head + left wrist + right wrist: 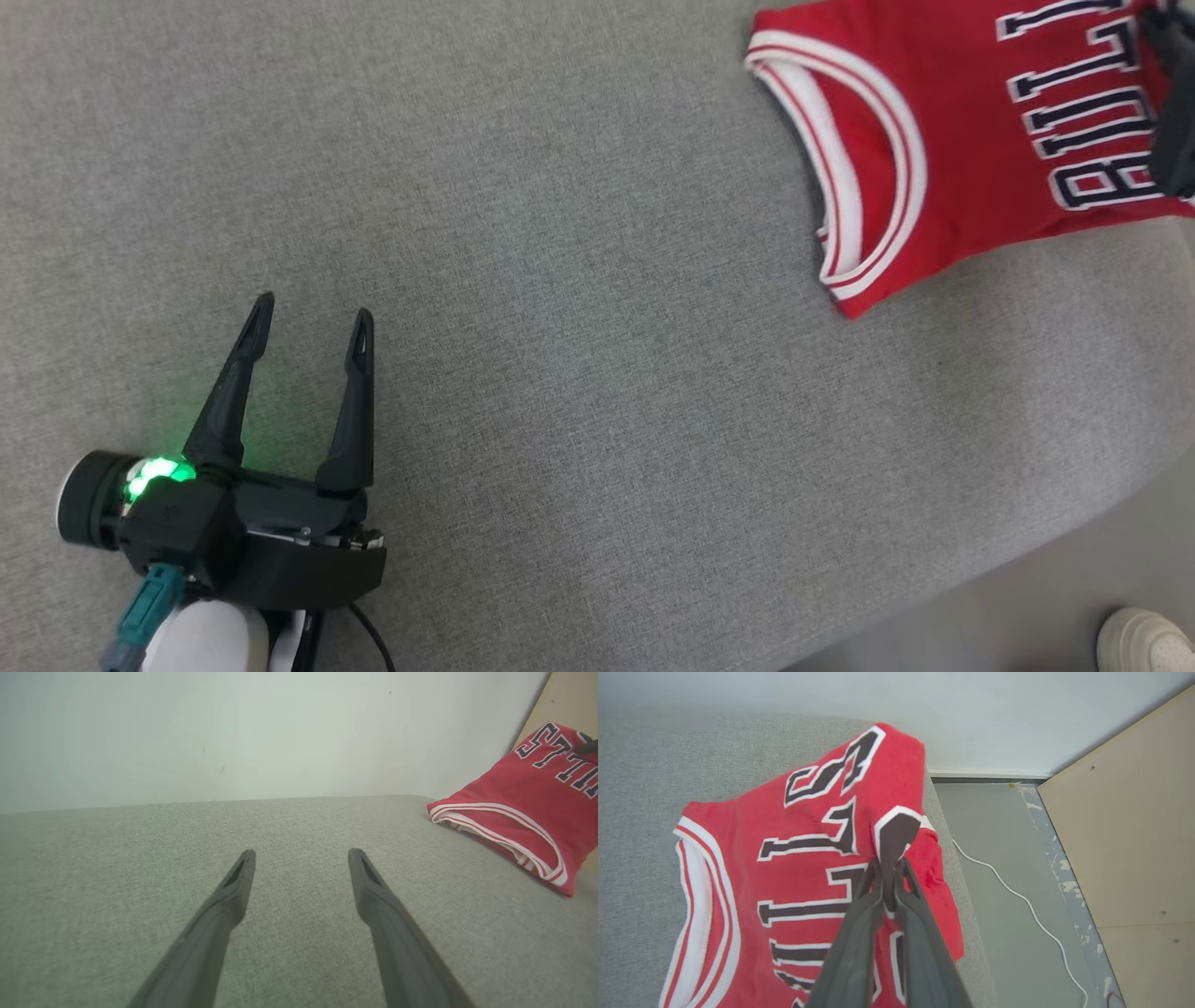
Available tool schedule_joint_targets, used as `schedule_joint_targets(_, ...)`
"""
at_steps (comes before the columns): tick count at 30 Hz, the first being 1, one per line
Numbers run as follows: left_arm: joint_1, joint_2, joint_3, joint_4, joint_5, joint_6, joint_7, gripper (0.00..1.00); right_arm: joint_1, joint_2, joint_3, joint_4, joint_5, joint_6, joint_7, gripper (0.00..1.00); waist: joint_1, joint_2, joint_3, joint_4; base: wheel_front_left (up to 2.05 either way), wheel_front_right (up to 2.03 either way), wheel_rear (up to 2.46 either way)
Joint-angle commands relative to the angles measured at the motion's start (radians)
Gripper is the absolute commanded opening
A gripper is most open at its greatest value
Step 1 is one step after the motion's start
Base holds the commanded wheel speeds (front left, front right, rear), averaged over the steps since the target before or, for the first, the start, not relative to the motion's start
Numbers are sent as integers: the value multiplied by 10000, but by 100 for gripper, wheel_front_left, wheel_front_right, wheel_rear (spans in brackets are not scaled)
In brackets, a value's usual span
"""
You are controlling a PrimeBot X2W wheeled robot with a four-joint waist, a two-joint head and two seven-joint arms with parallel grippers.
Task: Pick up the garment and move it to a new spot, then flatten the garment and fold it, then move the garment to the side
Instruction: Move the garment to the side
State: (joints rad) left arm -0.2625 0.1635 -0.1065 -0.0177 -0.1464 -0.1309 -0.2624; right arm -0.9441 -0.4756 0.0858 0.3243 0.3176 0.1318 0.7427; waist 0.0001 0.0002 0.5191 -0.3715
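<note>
The garment is a red sleeveless jersey with white trim and black lettering, lying folded at the far right of the grey cushion. In the right wrist view my right gripper is shut on a pinch of the garment, lifting a fold of it near the cushion's right edge. A dark part of that gripper shows at the head view's right edge. My left gripper hovers open over bare cushion at the lower left, far from the jersey. In the left wrist view the left gripper holds nothing and the garment lies off to its right.
The grey fabric cushion spans most of the head view, its front edge curving at lower right above grey floor. A white shoe stands there. A white cable runs across the floor beside a wooden panel. A pale wall lies behind.
</note>
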Motion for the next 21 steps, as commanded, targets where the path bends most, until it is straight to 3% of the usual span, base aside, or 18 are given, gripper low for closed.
schedule_joint_targets(1, -118, 60, -31, 8, 128, 11, -27, 100, -71, -155, -62, -3, -81, -30, -70, 0, -1, -2, 184, 5, 0, 0, 0)
schedule_joint_targets(12, -361, 761, -251, -114, 129, 20, 176, 100, 180, -1015, -1100, 908, -1299, -30, -1784, 0, -1, -2, 905, 285, 0, 0, 0)
schedule_joint_targets(21, -305, 1299, -291, -879, 198, 36, 751, 100, 128, -723, -1840, 2214, -2488, -30, -4071, 0, -1, -2, 1457, -57, 0, 0, 0)
